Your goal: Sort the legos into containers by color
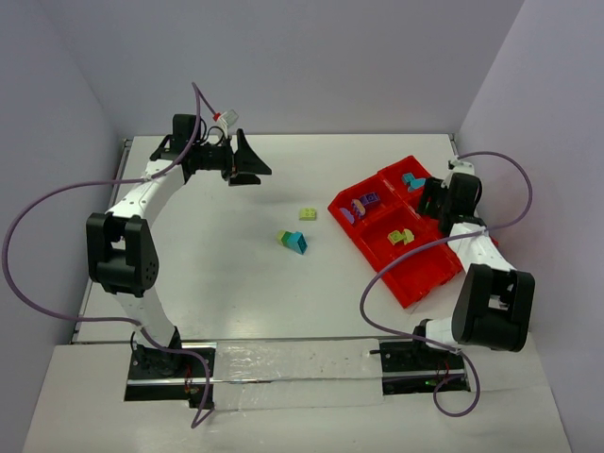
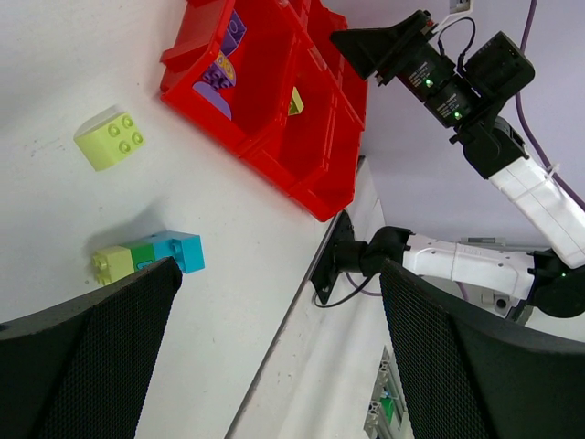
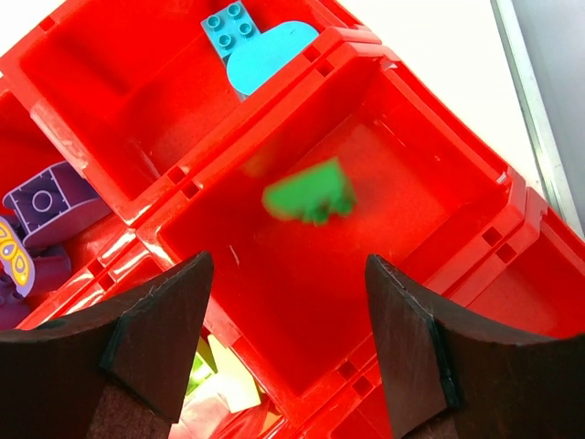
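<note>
over red tray (image 3: 361, 57) | right gripper (image 3: 285, 272) jaws apart | green lego (image 3: 311, 194) blurred beneath

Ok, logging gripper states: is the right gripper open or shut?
Open: the right gripper has fingers wide apart, gripping nothing; a blurred green brick shows beyond.

Light bright, even and diffuse in all three views; white matte tabletop (image 1: 236, 283) close to washed out overhead. Shadows soft and short: faint grey patch beside the stacked yellow-green-teal plastic bricks (image 2: 146, 259), left wrist view. Glossy bright red plastic divided tray (image 3: 411, 238) shows mild sheen; small green plastic brick (image 3: 311, 194) in it smeared by blur, studs unreadable. Shiny strip at the near table edge (image 1: 293, 363) mottled with reflections
</note>
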Tool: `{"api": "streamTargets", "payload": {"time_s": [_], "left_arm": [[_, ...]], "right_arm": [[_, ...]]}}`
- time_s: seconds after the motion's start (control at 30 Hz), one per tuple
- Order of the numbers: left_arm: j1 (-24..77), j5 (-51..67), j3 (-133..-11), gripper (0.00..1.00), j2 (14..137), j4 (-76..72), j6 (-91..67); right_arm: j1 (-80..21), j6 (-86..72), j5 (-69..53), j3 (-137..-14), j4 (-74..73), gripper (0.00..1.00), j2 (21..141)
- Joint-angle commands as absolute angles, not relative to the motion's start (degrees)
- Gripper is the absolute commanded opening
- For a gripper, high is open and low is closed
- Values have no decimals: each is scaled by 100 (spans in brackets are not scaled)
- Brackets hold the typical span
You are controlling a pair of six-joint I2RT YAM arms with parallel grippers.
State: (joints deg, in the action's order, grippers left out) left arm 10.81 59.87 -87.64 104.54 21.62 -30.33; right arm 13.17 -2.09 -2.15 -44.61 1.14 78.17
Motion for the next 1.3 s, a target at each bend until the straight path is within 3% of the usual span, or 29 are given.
{"api": "streamTargets", "payload": {"time_s": [0.0, 0.23, 0.4, 0.57, 0.73, 0.83, 0.97, 1.27], "left_arm": [[1090, 5941, -9004, 98, 10366, 2259, -2852], [1233, 5439, -9174, 98, 10419, 2814, -2507], [1542, 4357, -9533, 98, 10752, 3541, -2108], [1880, 3385, -9698, 96, 10867, 3916, -2083], [2195, 1932, -9971, 94, 10868, 4197, -2160], [2187, 1682, -9911, 94, 10835, 4183, -2368], [2020, 1747, -9578, 94, 10805, 4172, -2632], [1154, 2077, -8218, 94, 9636, 3310, -3250]], "right_arm": [[1362, -229, -75, -4756, 403, 75, 7543], [1212, -72, -376, -5268, 53, 75, 7074], [705, 290, -450, -5764, -314, 74, 6972], [-310, 486, -616, -7035, -1552, 69, 7653], [-1304, 1081, -373, -7223, -1690, 71, 8066], [-1693, 965, -666, -7117, -1451, 76, 8148], [-1981, 752, -1274, -7233, -1493, 75, 8538], [-2723, 2210, -286, -7810, -2230, 77, 9698]]}}
